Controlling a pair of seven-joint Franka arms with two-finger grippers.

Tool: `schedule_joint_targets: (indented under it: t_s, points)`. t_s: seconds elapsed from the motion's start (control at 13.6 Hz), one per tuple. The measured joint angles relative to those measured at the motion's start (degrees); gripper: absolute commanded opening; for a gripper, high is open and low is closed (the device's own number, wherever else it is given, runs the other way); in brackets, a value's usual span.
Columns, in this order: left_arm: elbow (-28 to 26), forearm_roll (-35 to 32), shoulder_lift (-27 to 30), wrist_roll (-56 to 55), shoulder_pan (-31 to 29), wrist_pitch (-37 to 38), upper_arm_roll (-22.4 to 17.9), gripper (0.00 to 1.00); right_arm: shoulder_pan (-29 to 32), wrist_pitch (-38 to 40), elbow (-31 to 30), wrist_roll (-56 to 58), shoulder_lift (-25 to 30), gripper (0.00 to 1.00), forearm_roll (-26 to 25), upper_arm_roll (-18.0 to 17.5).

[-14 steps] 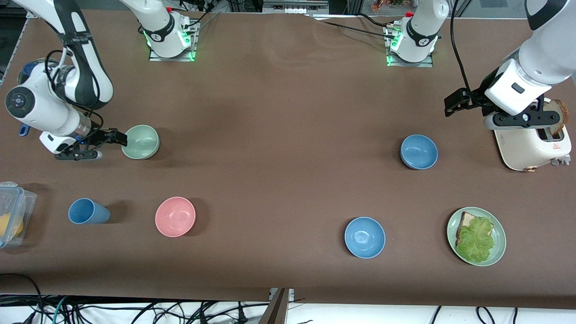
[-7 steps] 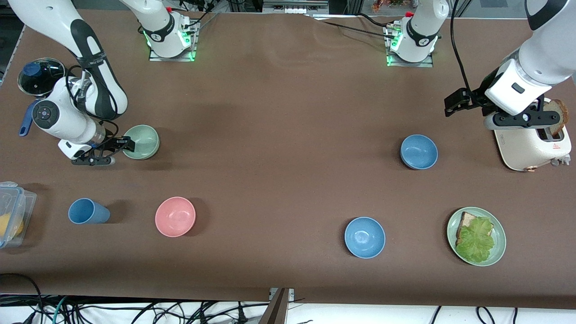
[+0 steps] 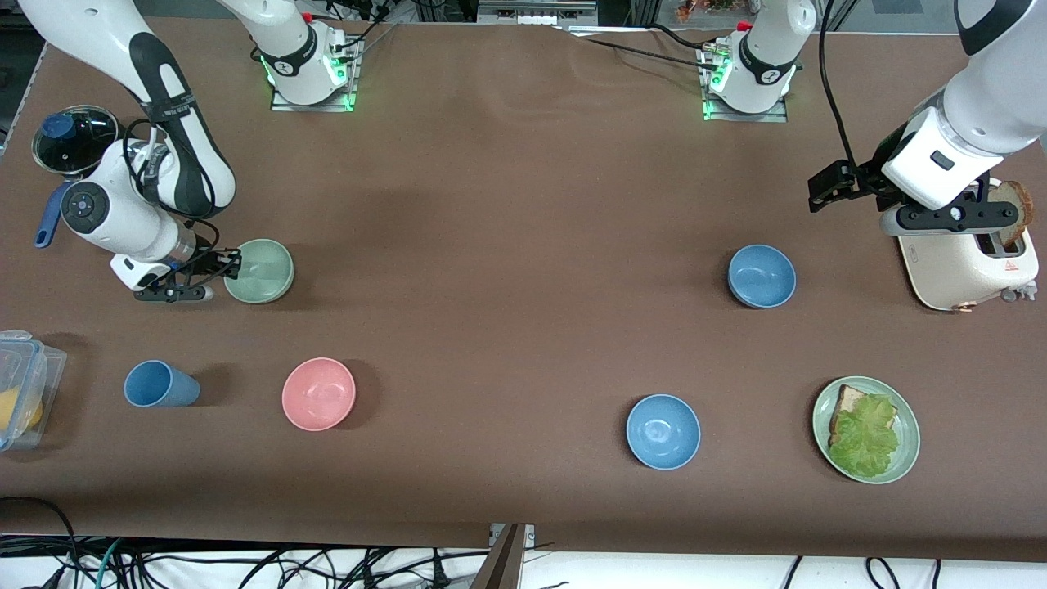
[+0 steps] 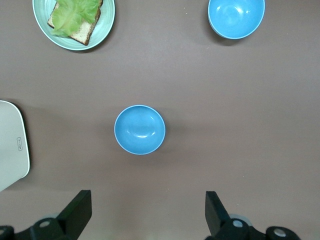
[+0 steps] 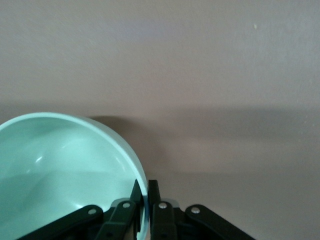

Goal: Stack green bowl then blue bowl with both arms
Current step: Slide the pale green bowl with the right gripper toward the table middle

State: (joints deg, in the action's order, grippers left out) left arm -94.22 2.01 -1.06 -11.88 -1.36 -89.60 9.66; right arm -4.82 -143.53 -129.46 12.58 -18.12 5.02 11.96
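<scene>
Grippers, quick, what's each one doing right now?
Left gripper: open, empty, above the blue bowl.
Right gripper: shut on the green bowl rim.

Left wrist view. The left gripper, fingers spread wide, hangs over the brown counter above the blue bowl. A brighter blue bowl, a green plate carrying bread and lettuce, and a white toaster sit apart.

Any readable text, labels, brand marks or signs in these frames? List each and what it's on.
None can be read.
Cream toaster: small red warning triangle and faint dark mark, too small to read.
Same toaster in the left wrist view: tiny dark label, illegible.
White arm bases: small dark markings, illegible.
Bowls, cup and plate: no print visible.
</scene>
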Motion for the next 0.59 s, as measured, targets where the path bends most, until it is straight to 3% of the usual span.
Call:
schedule_joint_targets:
  t_s: [0.15,0.37,0.59]
  points:
    - [0.0,0.0,0.0,0.0,0.0,0.0,0.0,1.0,-0.2,2.6,2.9,0.0,1.2,0.0,0.0,-1.7]
    - [0.0,0.0,0.0,0.0,0.0,0.0,0.0,1.0,-0.9,15.6,14.0,-0.8,2.9,0.0,0.2,-6.3]
    - [0.0,0.0,0.0,0.0,0.0,0.0,0.0,1.0,-1.5,23.5,21.9,-7.6,3.2,0.0,0.5,-14.0]
